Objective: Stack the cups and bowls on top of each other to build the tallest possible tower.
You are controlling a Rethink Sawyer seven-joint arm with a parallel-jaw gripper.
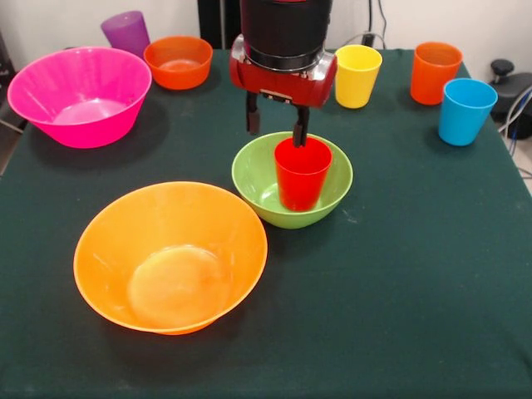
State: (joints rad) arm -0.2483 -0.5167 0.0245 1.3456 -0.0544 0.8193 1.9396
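Five tapered plastic cups counted: red cup [302,173], yellow cup [357,75], orange cup [435,72], light blue cup [464,110], purple cup [126,32]. Four glossy plastic bowls counted: large pink bowl [79,96], large yellow-orange bowl [170,256], medium lime green bowl [291,179], small orange bowl [178,61]. All set on a bench covered in dark green cloth [416,274].

Inside the lime green bowl, at mid-bench: the red cup, upright, mouth up, its base on the bowl's floor. The only pile so far. Nothing inside the pink, yellow-orange or small orange bowls. Nothing visible inside the other cups.

Pink bowl at far left, purple cup and small orange bowl just behind it. Yellow-orange bowl nearest the camera, left of centre, just beside the green bowl. Yellow, orange and light blue cups in a loose group at the far right, apart from one another.

Red and black tool [276,125] directly above the red cup, fingers parted; one dark finger [299,131] down at the cup's far rim, the other [252,115] clear to the left. Grip on the rim not certain.
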